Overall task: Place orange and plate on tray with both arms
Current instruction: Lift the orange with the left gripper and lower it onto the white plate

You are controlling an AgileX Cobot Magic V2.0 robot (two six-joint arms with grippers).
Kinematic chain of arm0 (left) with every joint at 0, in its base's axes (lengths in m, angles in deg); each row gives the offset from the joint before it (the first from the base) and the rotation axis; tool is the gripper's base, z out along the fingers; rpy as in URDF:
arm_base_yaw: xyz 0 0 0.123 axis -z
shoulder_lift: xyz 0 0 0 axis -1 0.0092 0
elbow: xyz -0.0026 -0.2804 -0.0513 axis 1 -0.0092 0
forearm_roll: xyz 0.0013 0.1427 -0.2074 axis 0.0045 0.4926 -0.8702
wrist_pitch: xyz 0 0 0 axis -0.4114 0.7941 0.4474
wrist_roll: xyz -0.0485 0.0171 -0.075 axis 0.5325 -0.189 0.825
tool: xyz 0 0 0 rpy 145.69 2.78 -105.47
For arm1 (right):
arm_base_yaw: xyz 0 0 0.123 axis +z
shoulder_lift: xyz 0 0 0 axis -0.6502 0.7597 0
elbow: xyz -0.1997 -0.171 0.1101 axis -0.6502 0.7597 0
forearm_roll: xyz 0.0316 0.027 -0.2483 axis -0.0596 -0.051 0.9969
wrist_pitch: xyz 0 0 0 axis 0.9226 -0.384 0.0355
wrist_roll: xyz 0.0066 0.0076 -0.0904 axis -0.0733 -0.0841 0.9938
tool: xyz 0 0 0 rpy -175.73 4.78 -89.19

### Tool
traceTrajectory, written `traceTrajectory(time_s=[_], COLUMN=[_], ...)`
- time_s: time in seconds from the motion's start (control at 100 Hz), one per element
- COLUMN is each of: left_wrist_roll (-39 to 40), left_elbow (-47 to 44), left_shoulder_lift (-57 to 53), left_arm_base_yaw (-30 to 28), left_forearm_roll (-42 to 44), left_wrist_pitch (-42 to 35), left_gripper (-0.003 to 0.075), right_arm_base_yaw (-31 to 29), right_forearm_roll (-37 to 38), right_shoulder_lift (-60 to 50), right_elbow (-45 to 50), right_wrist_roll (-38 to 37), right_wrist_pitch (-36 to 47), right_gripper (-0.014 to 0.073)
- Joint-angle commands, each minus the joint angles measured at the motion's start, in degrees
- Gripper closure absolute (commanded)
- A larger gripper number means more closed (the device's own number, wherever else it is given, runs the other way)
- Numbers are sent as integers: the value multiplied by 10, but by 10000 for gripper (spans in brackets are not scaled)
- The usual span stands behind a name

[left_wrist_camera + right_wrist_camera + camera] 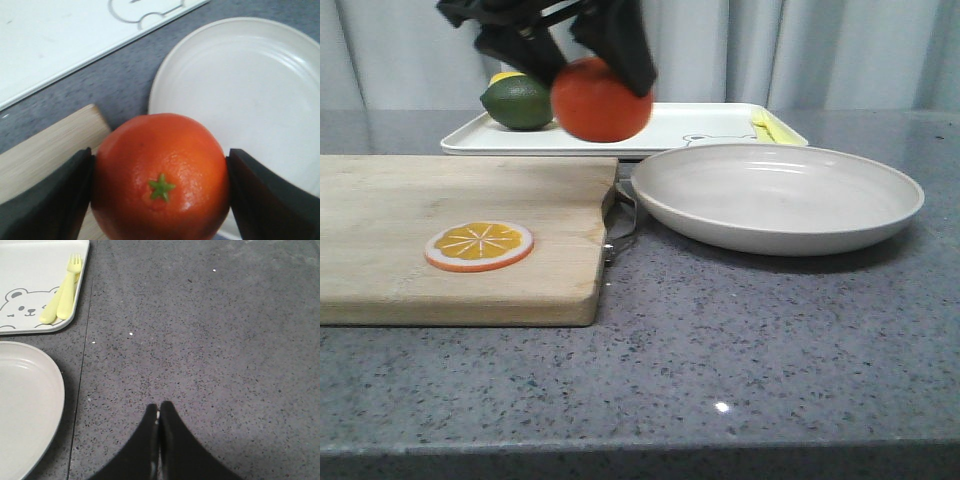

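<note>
My left gripper [588,62] is shut on the orange [601,99], holding it in the air in front of the white tray [720,128]. In the left wrist view the orange [160,177] sits between both black fingers [47,200], above the gap between the board's corner and the plate [250,95]. The wide off-white plate [777,195] rests on the counter in front of the tray. My right gripper [159,407] is shut with nothing in it, over bare counter beside the plate [25,405]. The tray's bear drawing [22,302] shows in the right wrist view.
A wooden cutting board [460,260] lies at the left with an orange slice disc [479,245] on it. On the tray sit a green lime [518,102], a yellow lemon [503,77] behind it, and yellow cutlery [62,290] at the right end.
</note>
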Motion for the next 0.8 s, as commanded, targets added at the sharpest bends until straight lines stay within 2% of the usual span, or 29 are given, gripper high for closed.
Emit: traceTrajectory(time_s=[0.0, 0.21, 0.55, 0.64, 0.79], left_wrist_roll=[-1, -1, -1, -1, -1], left_elbow=[43, 113, 141, 141, 141], left_shoulder_lift=[-3, 65, 119, 119, 119], left_arm_base_yaw=[33, 83, 101, 101, 101], left_forearm_roll=[-11, -11, -12, -12, -12], left_wrist_pitch=[-27, -18, -25, -27, -27], left_gripper=[436, 436, 428, 375, 207], right_arm_base_yaw=[-1, -1, -1, -1, -1], right_forearm_roll=[3, 3, 3, 3, 3], right_shoulder_lift=[-1, -1, -1, -1, -1], right_elbow=[-23, -23, -23, -23, -23], right_wrist_roll=[1, 1, 1, 1, 1], right_wrist_pitch=[40, 36, 35, 35, 35], right_gripper=[654, 654, 654, 654, 654])
